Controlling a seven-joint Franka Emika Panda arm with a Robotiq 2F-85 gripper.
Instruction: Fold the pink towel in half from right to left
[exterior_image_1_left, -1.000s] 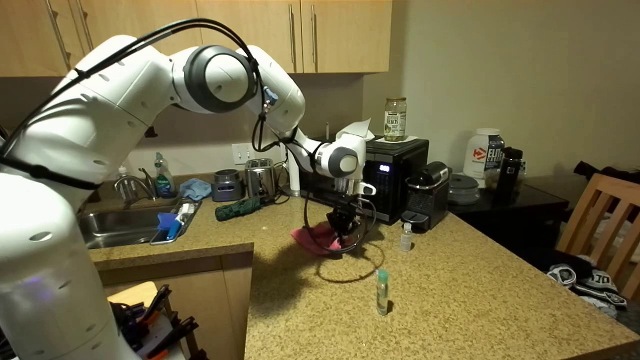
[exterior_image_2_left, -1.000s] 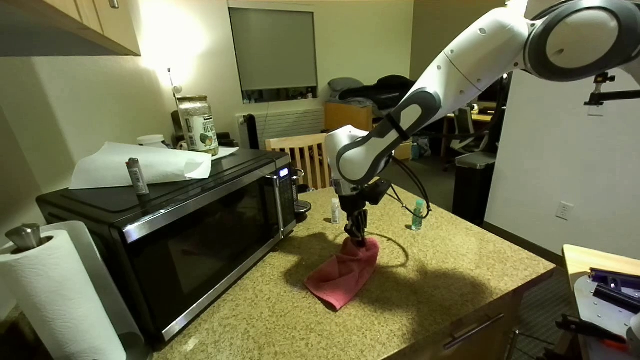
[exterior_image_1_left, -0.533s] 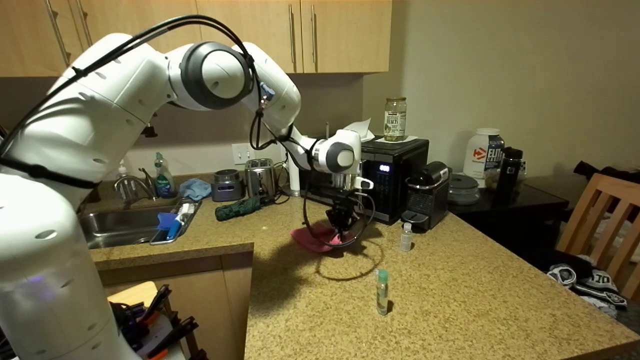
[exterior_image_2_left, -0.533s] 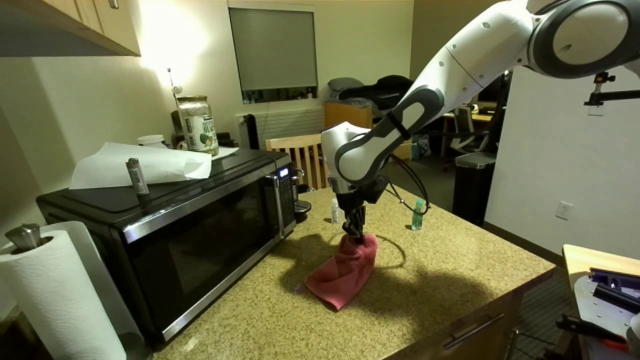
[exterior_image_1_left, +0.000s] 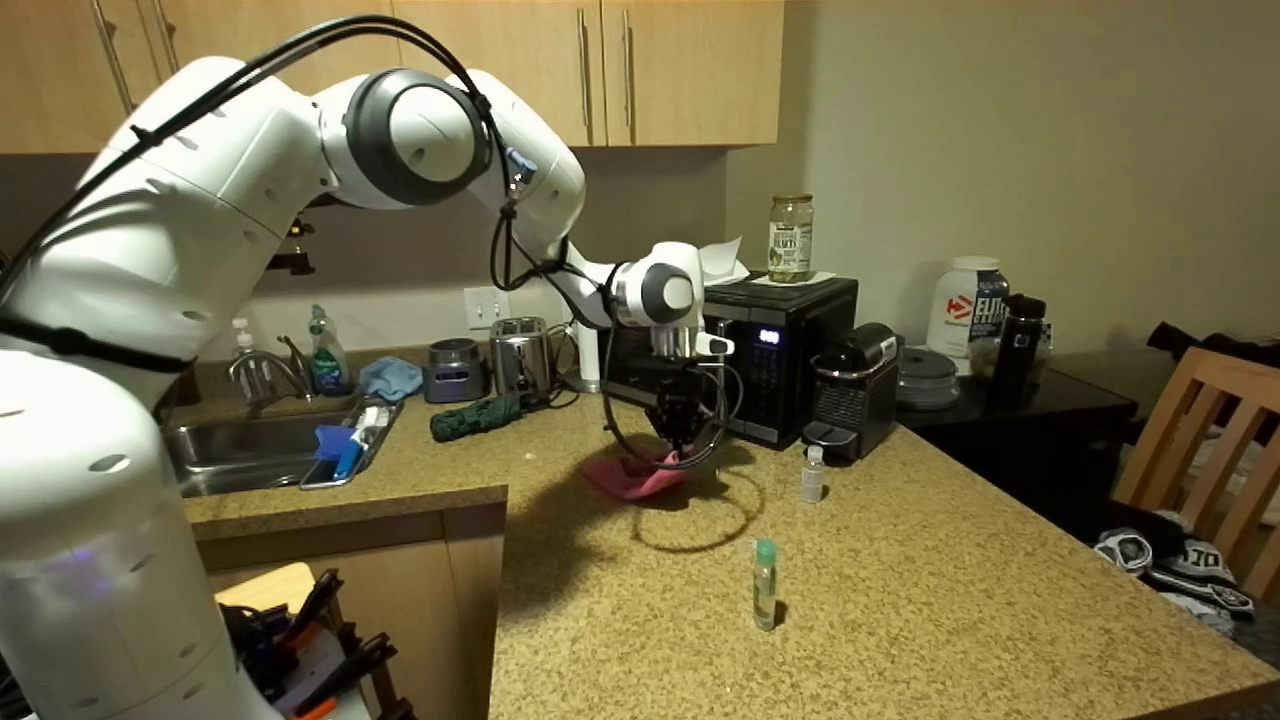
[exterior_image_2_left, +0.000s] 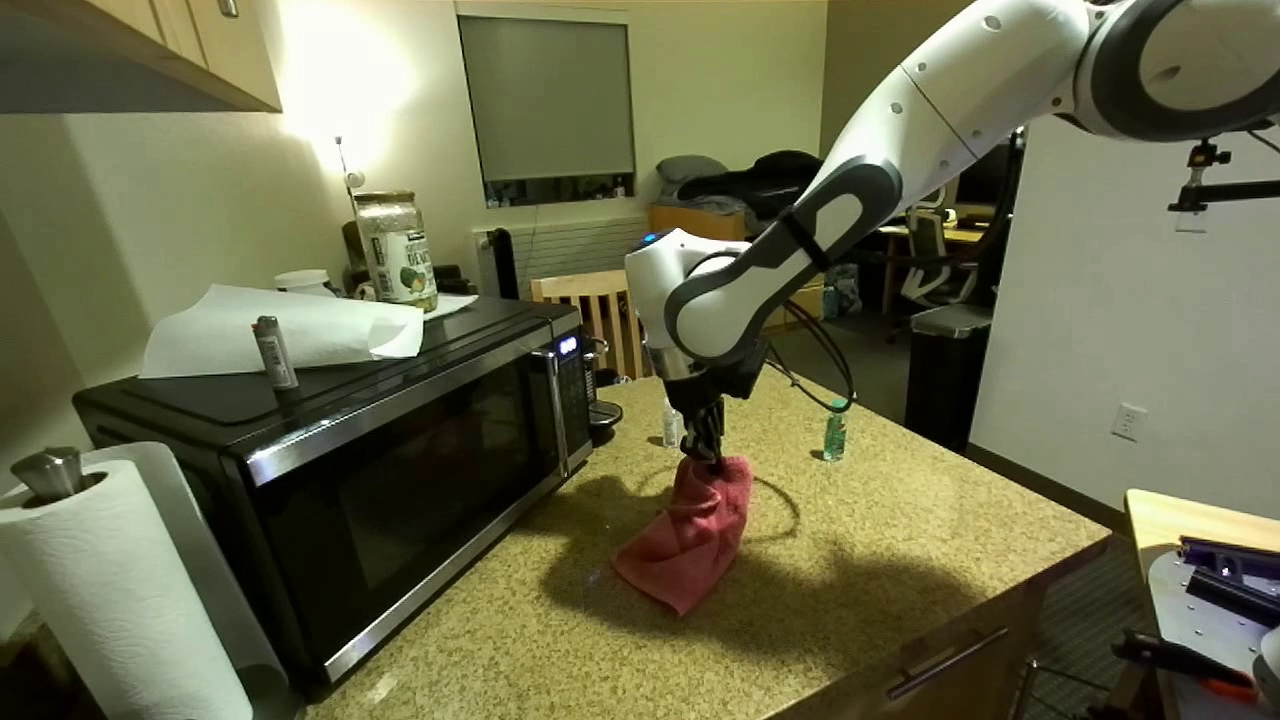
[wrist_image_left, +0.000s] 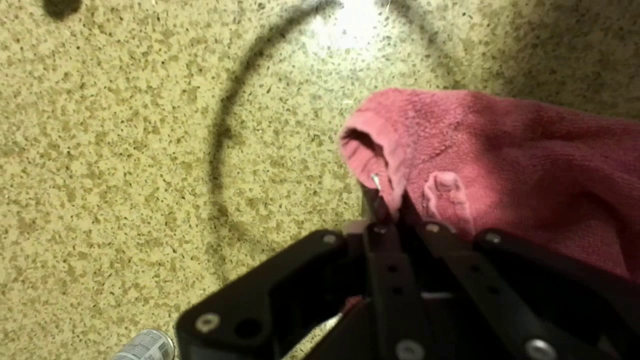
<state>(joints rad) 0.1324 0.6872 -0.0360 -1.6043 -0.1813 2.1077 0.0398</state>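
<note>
In an exterior view, a paper roll (exterior_image_2_left: 120, 600) stands well to the left of the pincer (exterior_image_2_left: 713, 464), with the microwave (exterior_image_2_left: 430, 490) nearer on that side. A small clear bottle (exterior_image_2_left: 670, 428) stands behind the pincer, slightly left. The pincer is clamped on a raised edge of the pink towel (exterior_image_2_left: 690, 540), which drapes beneath it onto the counter (exterior_image_2_left: 500, 645). A green bottle (exterior_image_2_left: 834, 436) stands upright behind the pincer, to its right.
</note>
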